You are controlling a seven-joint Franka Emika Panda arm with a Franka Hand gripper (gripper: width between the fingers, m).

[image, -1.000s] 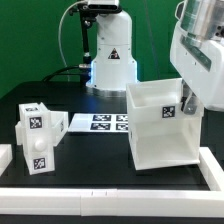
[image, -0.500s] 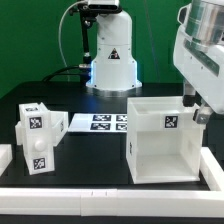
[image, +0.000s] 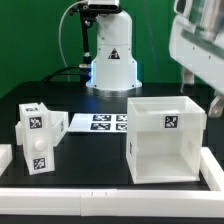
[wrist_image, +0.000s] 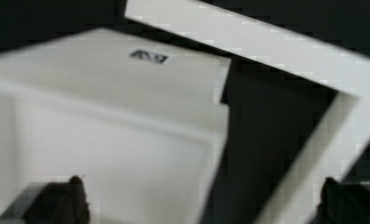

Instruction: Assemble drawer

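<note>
The casing (image: 165, 140) was tilted in the pincer's hold a second ago. Now it sits square on the tabletop (image: 90, 160) at the exterior view's right, with its open side up as far as I can tell. The pincer (wrist_image: 205, 200) has let go and lifted off, its fingers (wrist_image: 61, 200) wide apart with nothing between them. I'd say the casing is placed and ready for a tray. It is a white hollow cube with one tag on its front. The tray boxes (image: 38, 135) wait close together at the left, and the marker board (image: 100, 122) lies between, further back.
</note>
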